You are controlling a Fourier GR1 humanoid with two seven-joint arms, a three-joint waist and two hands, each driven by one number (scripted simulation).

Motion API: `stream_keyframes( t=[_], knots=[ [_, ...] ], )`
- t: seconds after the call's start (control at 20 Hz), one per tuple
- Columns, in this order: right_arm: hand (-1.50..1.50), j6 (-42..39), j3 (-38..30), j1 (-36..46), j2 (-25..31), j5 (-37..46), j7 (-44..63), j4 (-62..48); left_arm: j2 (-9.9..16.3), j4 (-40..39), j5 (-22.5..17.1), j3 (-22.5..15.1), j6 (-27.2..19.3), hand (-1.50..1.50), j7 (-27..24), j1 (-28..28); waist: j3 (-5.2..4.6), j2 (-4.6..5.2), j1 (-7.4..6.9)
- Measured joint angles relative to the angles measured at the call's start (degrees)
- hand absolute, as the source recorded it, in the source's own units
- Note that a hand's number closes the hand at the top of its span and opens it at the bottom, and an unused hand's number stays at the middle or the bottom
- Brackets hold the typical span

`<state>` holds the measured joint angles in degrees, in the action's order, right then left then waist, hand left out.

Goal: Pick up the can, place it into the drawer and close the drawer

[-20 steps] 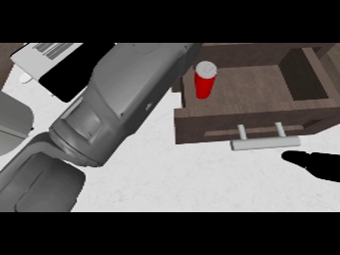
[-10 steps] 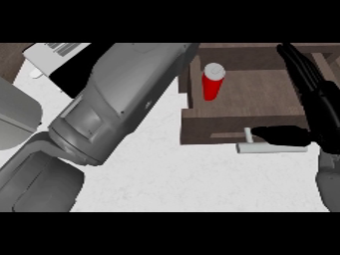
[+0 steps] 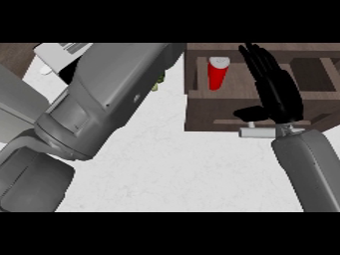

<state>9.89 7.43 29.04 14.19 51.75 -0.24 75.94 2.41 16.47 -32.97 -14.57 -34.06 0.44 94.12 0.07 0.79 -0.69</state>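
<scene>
A red can with a white top stands upright inside the open brown drawer, near its back left corner. My right hand is raised over the drawer's middle, fingers straight and pointing away, thumb out to the left above the silver handle on the drawer front. It holds nothing and is apart from the can. A large grey arm crosses the left half of the view. My left hand does not show.
White counter top lies in front of the drawer. A white object sits at the back left, partly behind the grey arm. A small green thing peeks out beside the arm.
My right hand has come up from the lower right and now stands over the drawer. The view has shifted, so the drawer and can sit a little higher.
</scene>
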Motion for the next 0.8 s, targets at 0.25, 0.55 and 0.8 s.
stream_keyframes(
  t=[0.25,0.55,0.8],
  knots=[
    [-1.50,6.91,-1.00,6.12,-2.66,3.98,-1.36,-12.97,1.88,1.45,1.20,-0.20,0.55,-1.50,1.22,-1.51,-0.02,-0.15,-0.72],
    [-1.50,16.92,-4.18,12.89,-4.25,7.23,-2.32,-26.14,5.03,4.90,2.18,-0.59,2.03,-1.50,3.88,-3.90,-0.02,-0.37,-1.90],
    [-1.50,22.32,-6.80,20.33,-4.30,8.87,-2.51,-35.87,6.76,8.72,2.90,-1.23,2.79,-1.50,5.61,-7.09,-0.03,-0.33,-3.05]
  ],
)
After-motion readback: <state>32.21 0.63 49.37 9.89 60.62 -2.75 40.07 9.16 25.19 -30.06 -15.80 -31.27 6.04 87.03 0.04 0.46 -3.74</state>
